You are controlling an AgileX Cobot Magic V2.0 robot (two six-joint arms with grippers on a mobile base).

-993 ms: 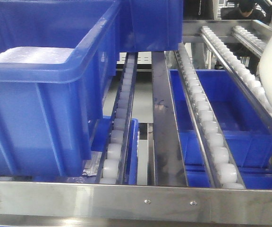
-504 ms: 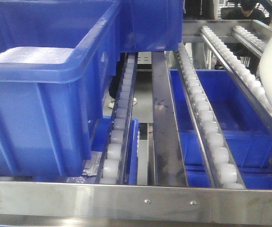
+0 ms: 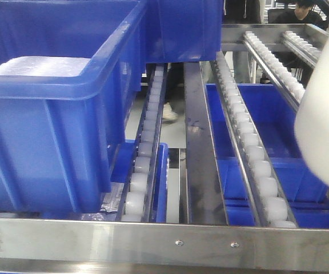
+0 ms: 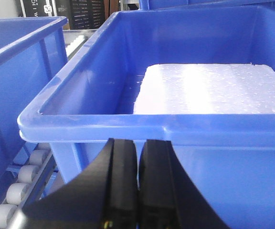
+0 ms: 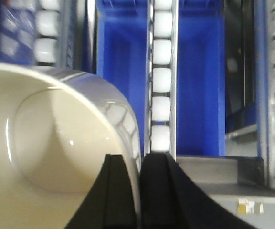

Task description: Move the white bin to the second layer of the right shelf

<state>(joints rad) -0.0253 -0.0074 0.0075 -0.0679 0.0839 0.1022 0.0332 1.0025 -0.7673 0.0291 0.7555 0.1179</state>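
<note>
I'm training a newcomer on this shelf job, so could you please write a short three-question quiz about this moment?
1. True or false: the right gripper is pinching the wall of the white bin.
2. What lies inside the big blue crate ahead of the left gripper?
A. a white foam slab
B. bottles
C. nothing
3. Fill in: in the front view, the white bin hangs over the ____ side of the roller shelf.

Key: 1 true; 2 A; 3 right.
</note>
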